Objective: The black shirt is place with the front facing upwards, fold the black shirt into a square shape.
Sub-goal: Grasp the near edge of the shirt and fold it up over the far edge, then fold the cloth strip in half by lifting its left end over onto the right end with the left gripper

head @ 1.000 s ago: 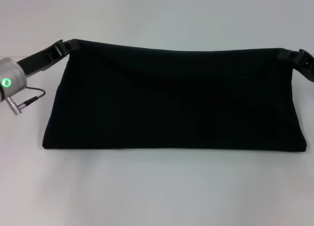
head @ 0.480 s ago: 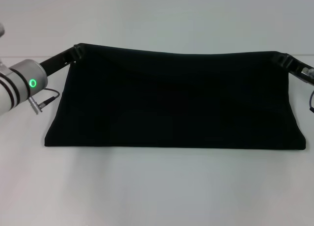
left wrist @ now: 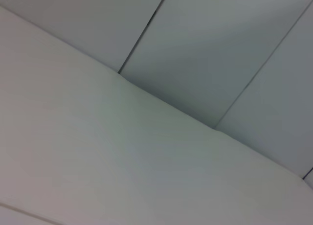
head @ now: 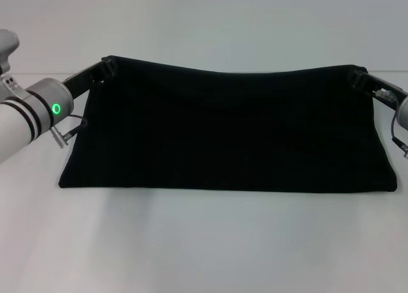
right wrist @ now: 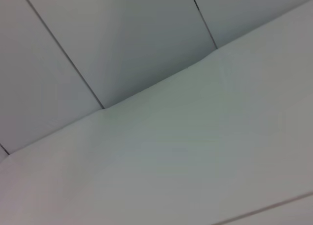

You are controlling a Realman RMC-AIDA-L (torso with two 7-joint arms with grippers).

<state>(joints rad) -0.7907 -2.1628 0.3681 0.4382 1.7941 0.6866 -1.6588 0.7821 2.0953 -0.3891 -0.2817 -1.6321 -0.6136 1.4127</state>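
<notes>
Two grippers, left [head: 102,69] and right [head: 358,78], clamped on the shirt's [head: 223,134] far corners, near fold resting on the table [head: 204,242]; uneven pull or slipped corner risks skewed fold.

A plain white desk [head: 204,242] is showing in the head view, its matte surface taking soft, even light. Beyond its far edge a pale grey wall [left wrist: 220,54] is rising, divided into wide flat panels by thin dark seams that are running slantwise across both wrist views.
</notes>
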